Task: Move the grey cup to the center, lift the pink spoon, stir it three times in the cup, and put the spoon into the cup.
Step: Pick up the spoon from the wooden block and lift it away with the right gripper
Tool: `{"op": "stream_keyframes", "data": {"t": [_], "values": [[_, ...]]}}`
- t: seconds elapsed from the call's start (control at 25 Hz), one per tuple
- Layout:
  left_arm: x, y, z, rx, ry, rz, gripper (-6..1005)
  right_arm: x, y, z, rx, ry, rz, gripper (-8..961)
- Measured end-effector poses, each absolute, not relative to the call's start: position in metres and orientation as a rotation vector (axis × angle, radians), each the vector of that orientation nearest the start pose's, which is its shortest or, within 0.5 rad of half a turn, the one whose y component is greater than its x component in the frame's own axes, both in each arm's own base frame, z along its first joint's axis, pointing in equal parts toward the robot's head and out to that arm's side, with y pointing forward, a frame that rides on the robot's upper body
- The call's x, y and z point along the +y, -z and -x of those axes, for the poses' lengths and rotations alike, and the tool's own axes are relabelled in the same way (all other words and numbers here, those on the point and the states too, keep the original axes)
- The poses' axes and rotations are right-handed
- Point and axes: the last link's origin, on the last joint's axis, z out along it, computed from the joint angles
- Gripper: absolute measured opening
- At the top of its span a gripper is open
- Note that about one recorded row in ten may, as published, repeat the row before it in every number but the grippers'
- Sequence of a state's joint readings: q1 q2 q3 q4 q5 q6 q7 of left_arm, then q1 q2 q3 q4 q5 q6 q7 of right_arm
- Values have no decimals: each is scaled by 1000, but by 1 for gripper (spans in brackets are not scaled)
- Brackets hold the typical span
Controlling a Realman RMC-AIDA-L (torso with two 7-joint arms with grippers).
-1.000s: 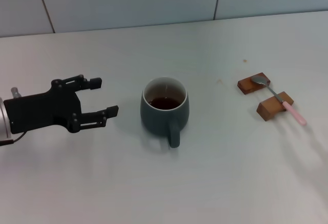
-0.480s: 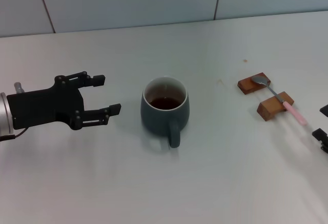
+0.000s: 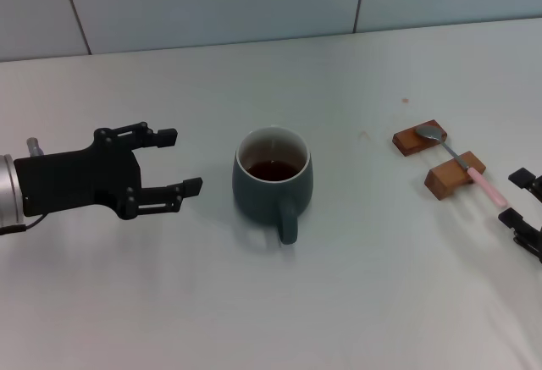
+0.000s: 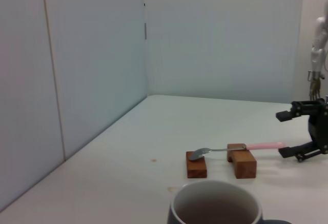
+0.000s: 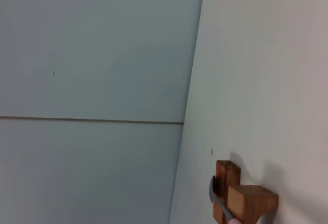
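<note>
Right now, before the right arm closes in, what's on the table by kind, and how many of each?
Cups: 1, the grey cup
Spoons: 1, the pink spoon
Wooden blocks: 2, the far block and the near block
Total: 4

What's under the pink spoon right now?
Two brown wooden blocks prop the pink spoon above the table: bowl on the farther one, handle across the nearer. The contact points themselves are hidden beneath the spoon.

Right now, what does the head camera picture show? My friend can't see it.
A grey cup of dark liquid stands mid-table. The open left gripper waits beside it, while the open right gripper nears the pink spoon resting across two wooden blocks.
</note>
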State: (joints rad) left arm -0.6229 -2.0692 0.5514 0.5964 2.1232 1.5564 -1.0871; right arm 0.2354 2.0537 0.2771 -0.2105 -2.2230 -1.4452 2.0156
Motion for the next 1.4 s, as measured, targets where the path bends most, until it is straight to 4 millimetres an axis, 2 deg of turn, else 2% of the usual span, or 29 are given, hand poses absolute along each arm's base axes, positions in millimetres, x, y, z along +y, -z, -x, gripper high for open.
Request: {"op": "stream_keyframes", "data": {"t": [0.52,0.96,1.2,1.32,1.4], "values": [[344,3,254,-224,605,2768,811,231,-3,-394,2038,-1425,1185,828],[344,4,253,-221,607,2774,811,235,0,-390,2045,-1411,1223,828],[343,4,253,-220,614,2778,811,235,1,-392,2054,-1400,1203,798],[342,4,253,-221,614,2778,810,235,2,-393,2056,-1397,1197,611],[342,4,253,-222,614,2778,810,236,2,-393,2056,-1396,1197,594]]}}
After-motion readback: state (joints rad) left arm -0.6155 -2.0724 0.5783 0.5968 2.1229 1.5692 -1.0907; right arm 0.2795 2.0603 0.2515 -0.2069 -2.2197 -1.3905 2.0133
